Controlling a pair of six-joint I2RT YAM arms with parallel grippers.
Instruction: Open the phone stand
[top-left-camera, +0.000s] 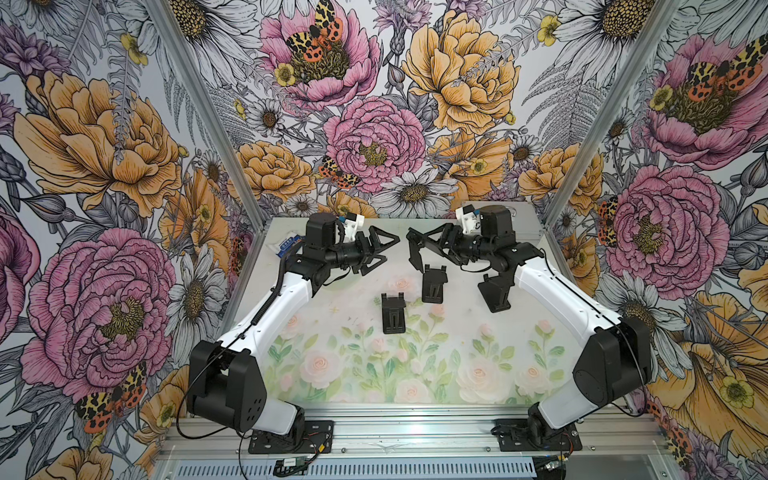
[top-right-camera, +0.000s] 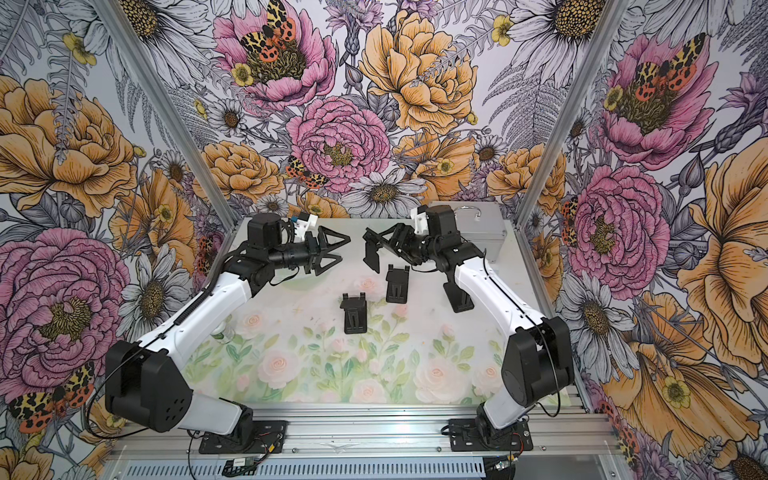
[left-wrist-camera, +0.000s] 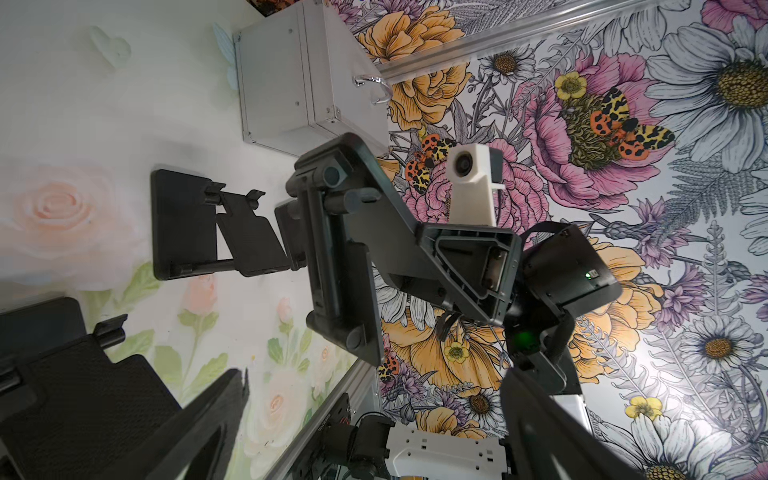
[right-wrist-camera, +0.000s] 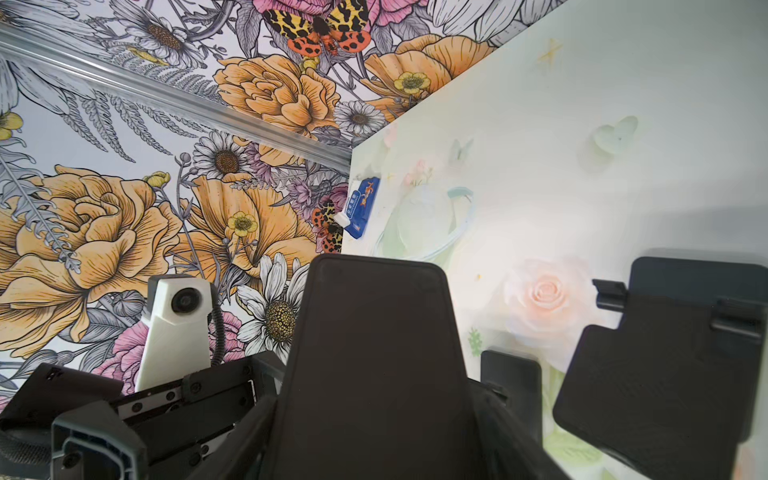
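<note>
right claw (top-left-camera: 424, 243) grips the partly unfolded phone stand (top-left-camera: 416, 258) at twelve o'clock; left claw (top-left-camera: 391, 249) wide, empty; next, likely grip and widen it.

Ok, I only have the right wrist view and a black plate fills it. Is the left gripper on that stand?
Observer: No, the left gripper is open, with a gap between it and the held stand.
Operator: Is it off the table?
Observer: Yes, the right gripper holds it in the air above the table.
Operator: How many stands sit down there?
Observer: Three: the near stand, the middle stand and the right-hand stand.
</note>
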